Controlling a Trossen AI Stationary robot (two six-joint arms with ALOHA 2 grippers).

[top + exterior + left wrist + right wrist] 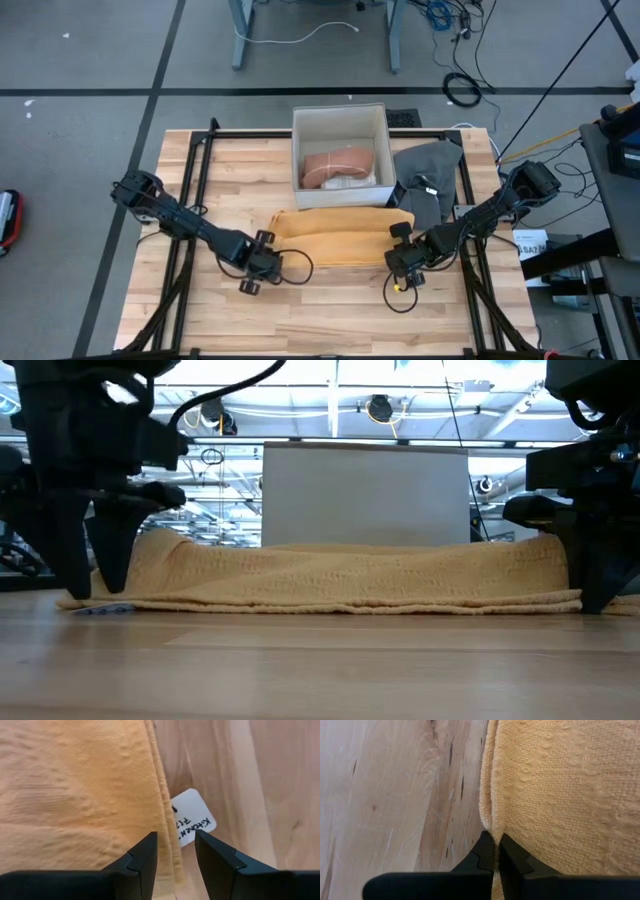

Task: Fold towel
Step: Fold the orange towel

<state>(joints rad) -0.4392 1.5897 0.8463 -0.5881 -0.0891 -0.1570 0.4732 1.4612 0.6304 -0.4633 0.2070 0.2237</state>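
High view: one yellow towel [335, 236], two grippers, one box [340, 125].

A robotics lab: wooden workbench [330, 300] on grey floor, loose cables [462, 90], ceiling lights [379, 407].

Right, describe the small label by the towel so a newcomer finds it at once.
Start at the wooden table and find the yellow towel lying folded in front of the white box. At the towel's left end, by the left tool, a white tag with handwriting sticks out.

light: bright, even – overhead ceiling lamps [378, 406] glare in low view | shadows soft | right wrist img sharp, left somewhat blurred
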